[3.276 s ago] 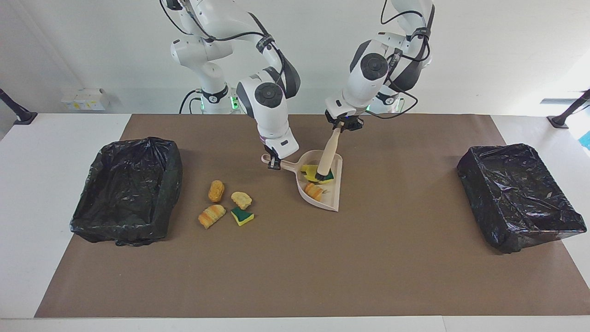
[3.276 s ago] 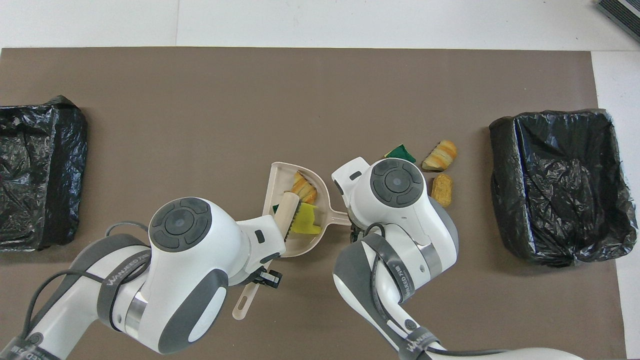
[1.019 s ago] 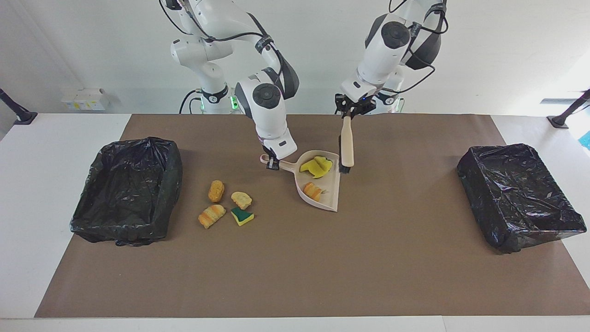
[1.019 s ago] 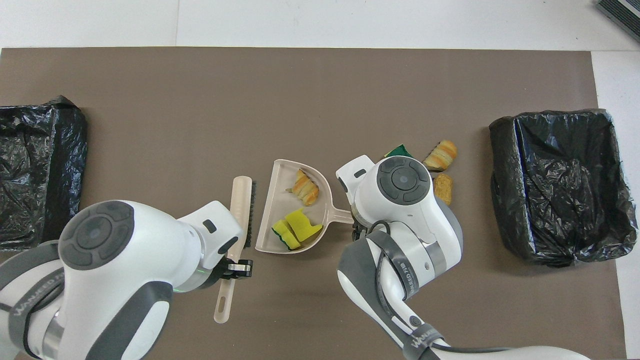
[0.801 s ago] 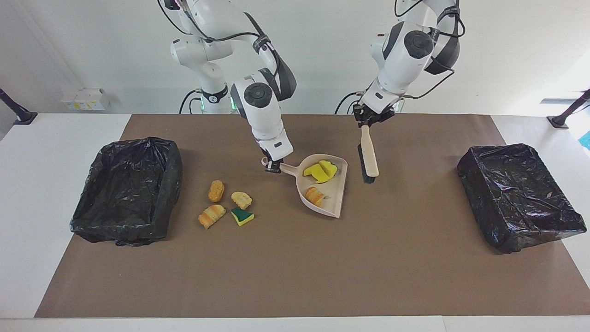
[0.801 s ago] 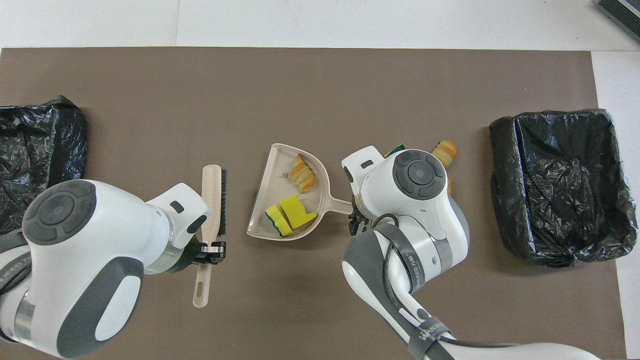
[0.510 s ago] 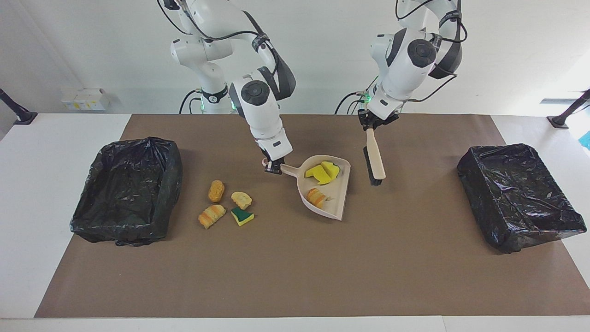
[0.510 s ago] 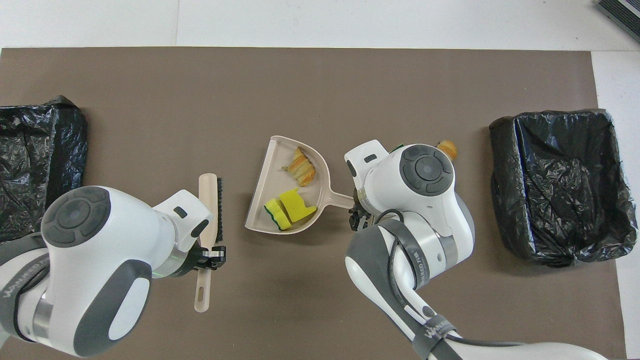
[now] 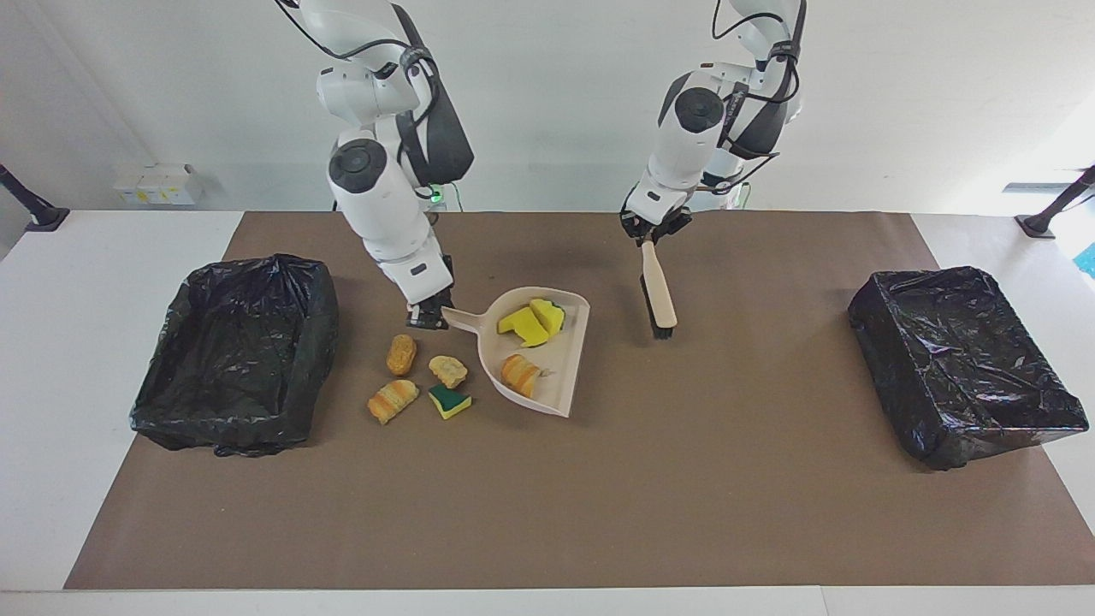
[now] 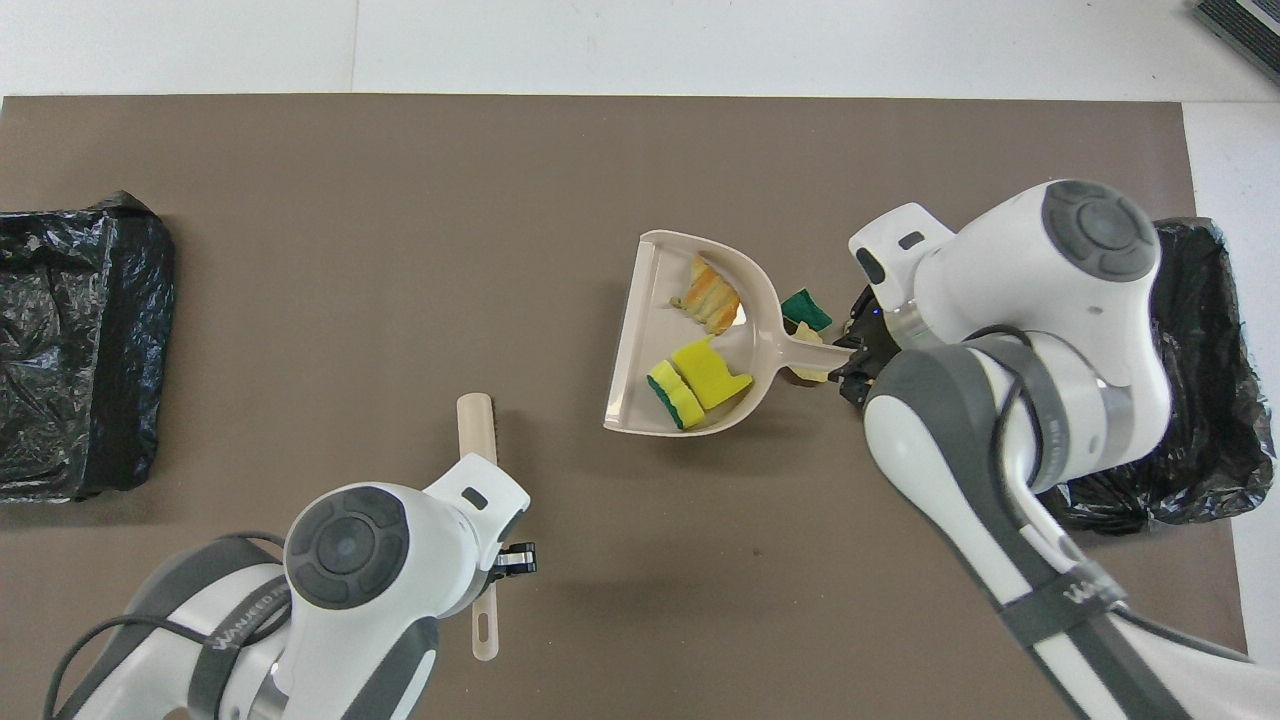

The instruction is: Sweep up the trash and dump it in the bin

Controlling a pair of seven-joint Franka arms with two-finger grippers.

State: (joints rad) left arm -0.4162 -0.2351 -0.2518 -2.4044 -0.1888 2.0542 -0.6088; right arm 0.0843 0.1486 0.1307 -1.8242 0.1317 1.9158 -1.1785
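Note:
My right gripper (image 9: 425,318) (image 10: 850,358) is shut on the handle of the beige dustpan (image 9: 562,368) (image 10: 638,340). In the pan lie yellow sponge chunks (image 9: 530,321) (image 10: 700,380) and one bread-like piece (image 9: 519,374) (image 10: 708,298). Several pieces of trash lie loose on the mat beside the pan, toward the right arm's end: bread-like scraps (image 9: 401,354) and a green-and-yellow wedge (image 9: 450,400) (image 10: 806,310). My left gripper (image 9: 652,233) (image 10: 505,560) is shut on the brush (image 9: 659,291) (image 10: 478,430), whose bristles point down beside the pan's open edge.
A black-lined bin (image 9: 235,351) (image 10: 1215,330) stands at the right arm's end, close to the loose scraps. A second black-lined bin (image 9: 967,364) (image 10: 80,340) stands at the left arm's end. The brown mat (image 9: 547,496) covers the table's middle.
The right arm has carried the dustpan toward the right arm's end, up to the loose scraps. The left arm has swung the brush back toward the middle after moving it away.

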